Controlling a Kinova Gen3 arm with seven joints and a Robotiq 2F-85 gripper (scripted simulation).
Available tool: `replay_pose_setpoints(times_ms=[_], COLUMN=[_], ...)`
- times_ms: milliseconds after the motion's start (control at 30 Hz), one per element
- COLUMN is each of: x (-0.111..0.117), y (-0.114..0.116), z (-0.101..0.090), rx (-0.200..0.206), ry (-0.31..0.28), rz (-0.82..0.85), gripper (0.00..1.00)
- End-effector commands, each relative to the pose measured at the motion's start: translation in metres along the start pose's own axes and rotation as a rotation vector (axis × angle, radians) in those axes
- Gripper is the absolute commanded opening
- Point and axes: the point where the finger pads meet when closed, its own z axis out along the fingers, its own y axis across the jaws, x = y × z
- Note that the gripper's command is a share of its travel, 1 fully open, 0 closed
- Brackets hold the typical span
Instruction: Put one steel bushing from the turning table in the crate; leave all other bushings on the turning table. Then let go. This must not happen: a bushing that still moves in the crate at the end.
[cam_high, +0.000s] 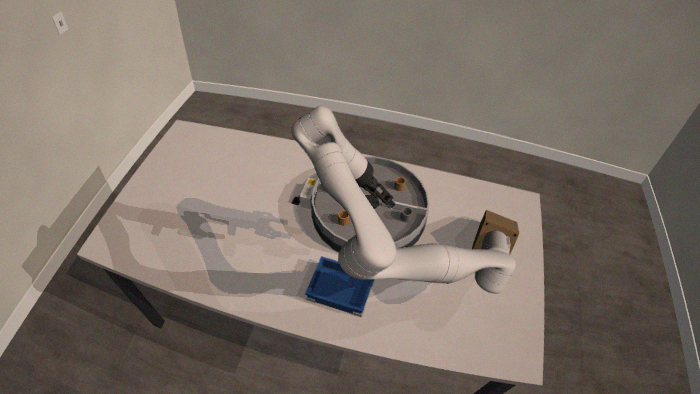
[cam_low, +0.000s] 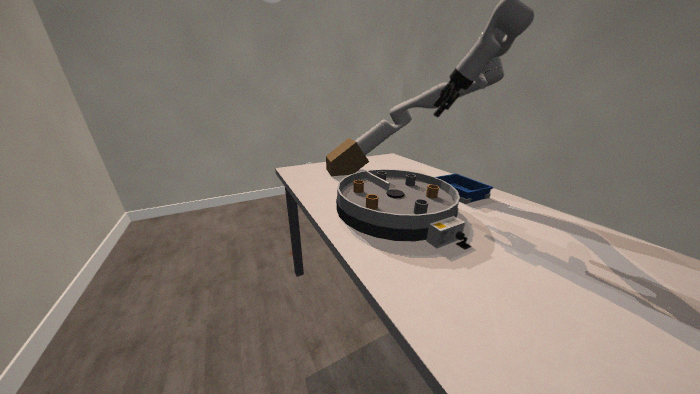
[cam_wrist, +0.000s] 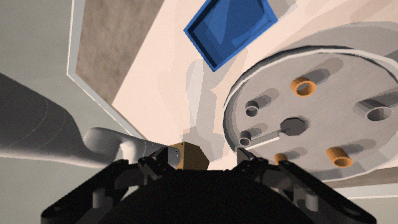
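Three grey steel bushings stand on the round turning table (cam_high: 320, 233) (cam_low: 395, 220) (cam_wrist: 340, 112): one steel bushing (cam_low: 421, 206) (cam_wrist: 378, 113) apart from the others, a second steel bushing (cam_low: 410, 180) (cam_wrist: 251, 109), and a third steel bushing (cam_low: 381, 175) (cam_wrist: 244, 139) by the bar. Three orange-brown bushings stand there too, including one (cam_high: 343, 218) (cam_low: 432, 191) (cam_wrist: 303, 87) on the crate side. The blue crate (cam_high: 337, 290) (cam_low: 468, 186) (cam_wrist: 227, 32) holds nothing that I can see. My gripper (cam_high: 389, 201) (cam_low: 440, 107) (cam_wrist: 202, 155) is open and empty, high above the turning table, tilted.
A pale bar (cam_high: 412, 206) (cam_low: 377, 179) (cam_wrist: 265, 140) crosses from the turning table's rim toward its dark hub (cam_low: 395, 193) (cam_wrist: 293, 126). A control box (cam_high: 307, 187) (cam_low: 445, 232) sits beside its wall. A brown block (cam_high: 501, 225) (cam_low: 347, 158) (cam_wrist: 192, 156) is at the arm's base.
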Motion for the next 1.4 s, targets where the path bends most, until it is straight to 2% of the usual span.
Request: replay_pose_setpoints(times_ms=[0,33,433,467,600,1000,1033,1167,1367], x=[-0.012,-0.013,-0.013,-0.009,-0.015,-0.015,-0.009,-0.014,-0.014], y=[0.018,0.023,0.023,0.029,0.05,0.05,0.05,0.05,0.05], z=[-0.026,-0.036,-0.036,-0.043,-0.082,-0.082,-0.08,-0.081,-0.081], rx=[-0.008,-0.008,-0.008,-0.007,-0.007,-0.007,-0.146,-0.217,-0.217], ry=[-0.006,-0.006,-0.006,-0.017,-0.017,-0.017,0.009,0.143,0.143], rz=[0.007,0.007,0.007,-0.002,-0.002,-0.002,-0.025,-0.06,-0.06], gripper=[1.0,1.0,1.0,1.0,1.0,1.0,1.0,1.0,1.0])
